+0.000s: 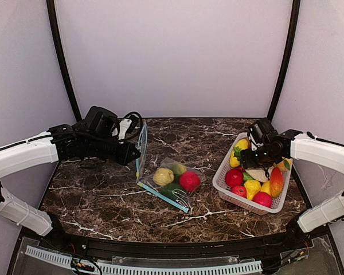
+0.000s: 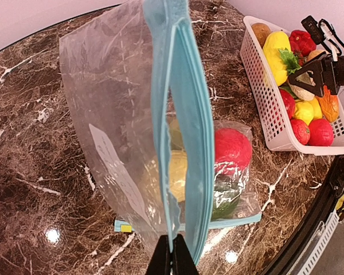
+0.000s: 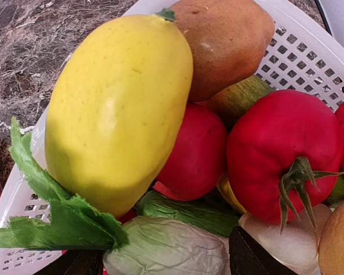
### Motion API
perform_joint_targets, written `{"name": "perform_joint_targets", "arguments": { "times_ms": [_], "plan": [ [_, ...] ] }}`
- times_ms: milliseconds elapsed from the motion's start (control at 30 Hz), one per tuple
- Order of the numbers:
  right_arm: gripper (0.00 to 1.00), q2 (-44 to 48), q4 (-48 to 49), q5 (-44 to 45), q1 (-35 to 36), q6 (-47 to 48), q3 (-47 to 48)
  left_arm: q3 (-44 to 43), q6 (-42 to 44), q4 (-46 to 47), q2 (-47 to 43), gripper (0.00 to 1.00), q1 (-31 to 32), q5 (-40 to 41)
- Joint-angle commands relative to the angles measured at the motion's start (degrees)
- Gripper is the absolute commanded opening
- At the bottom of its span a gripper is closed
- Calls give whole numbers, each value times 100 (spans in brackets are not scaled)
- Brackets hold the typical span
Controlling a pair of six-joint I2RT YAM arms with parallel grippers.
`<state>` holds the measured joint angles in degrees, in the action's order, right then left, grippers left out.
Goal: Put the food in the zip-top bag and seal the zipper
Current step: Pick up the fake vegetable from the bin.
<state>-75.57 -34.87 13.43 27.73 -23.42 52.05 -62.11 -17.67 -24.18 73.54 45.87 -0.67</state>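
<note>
Tabletop (image 1: 92,195), seemingly dark marble, bears bag (image 1: 160,196) and basket (image 1: 222,177); pale walls (image 1: 172,57) surround.

dark brown marble-look table (image 1: 103,195), zip-top bag (image 1: 163,197) mid-table, white slotted basket (image 1: 223,169) over on the right

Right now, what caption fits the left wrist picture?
Left pincer holds the zip-top bag by its blue edge, toy food inside.

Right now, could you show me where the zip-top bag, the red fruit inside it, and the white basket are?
zip-top bag (image 2: 103,91), left wrist view, on its clear raised side.
red fruit (image 2: 233,150), left wrist view, middle of its round body, behind the plastic.
white basket (image 2: 262,86), left wrist view, on its slotted side wall.
</note>
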Motion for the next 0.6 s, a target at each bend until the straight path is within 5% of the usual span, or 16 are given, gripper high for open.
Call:
{"name": "perform_joint_targets", "arguments": {
  "times_ms": [0, 267, 567],
  "plan": [
    [71, -6, -109, 376, -22, 37, 22, -62, -18, -209, -221, 1, -16, -83],
    [83, -79, -362, 399, -22, 44, -46, -139, -17, -193, 49, 1, -16, -172],
    [70, -139, -382, 776, -22, 65, -138, -181, -33, -214, 49, 1, -16, -224]
  ]
}}
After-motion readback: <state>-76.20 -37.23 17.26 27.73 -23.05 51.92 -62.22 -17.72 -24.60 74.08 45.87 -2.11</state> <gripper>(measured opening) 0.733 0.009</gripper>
